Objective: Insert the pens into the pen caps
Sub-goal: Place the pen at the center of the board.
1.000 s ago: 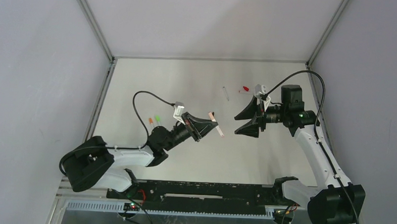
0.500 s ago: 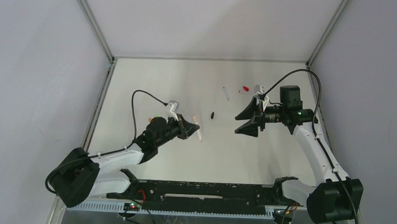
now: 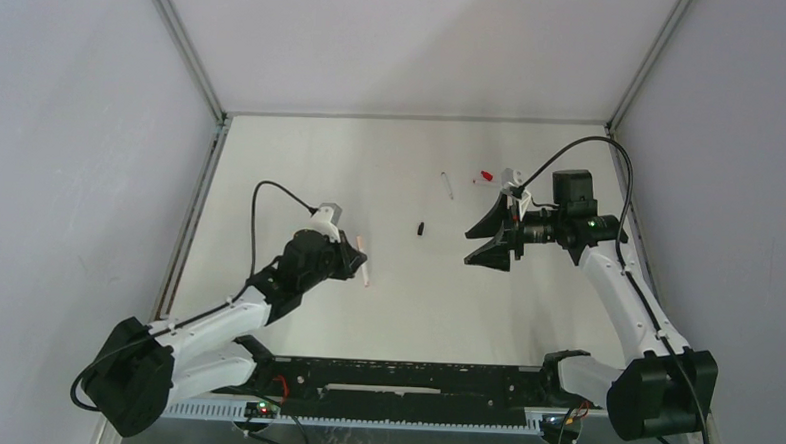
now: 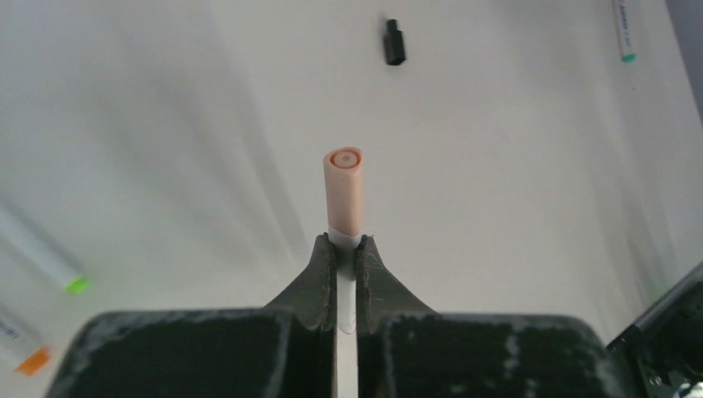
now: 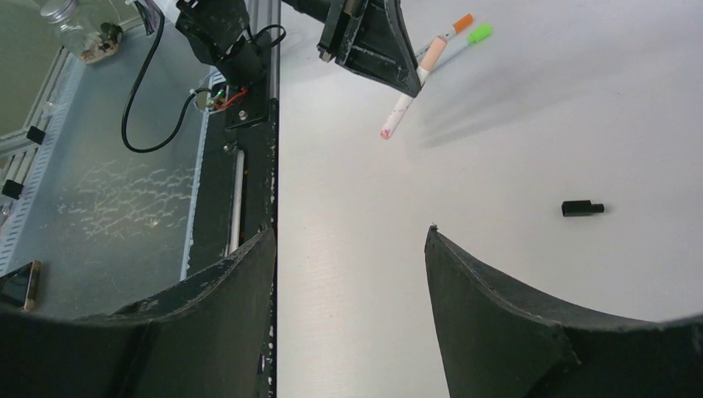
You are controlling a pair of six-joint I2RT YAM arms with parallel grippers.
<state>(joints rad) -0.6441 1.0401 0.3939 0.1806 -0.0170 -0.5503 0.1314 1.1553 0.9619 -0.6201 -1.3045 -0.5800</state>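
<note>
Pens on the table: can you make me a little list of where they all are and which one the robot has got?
held pen: white with a peach end, pinched in the left end effector, up off the table
right end effector: open, holding nothing
black cap: lying alone, between the two arms
teal-ended pen: lying farther back, past the black cap
green-ended pen: lying on the left side
orange-ended pen: right beside the green-ended pen

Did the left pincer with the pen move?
Yes. The left pincer, shut on the pen, drew back left and nearer its base, away from the black cap.
</note>
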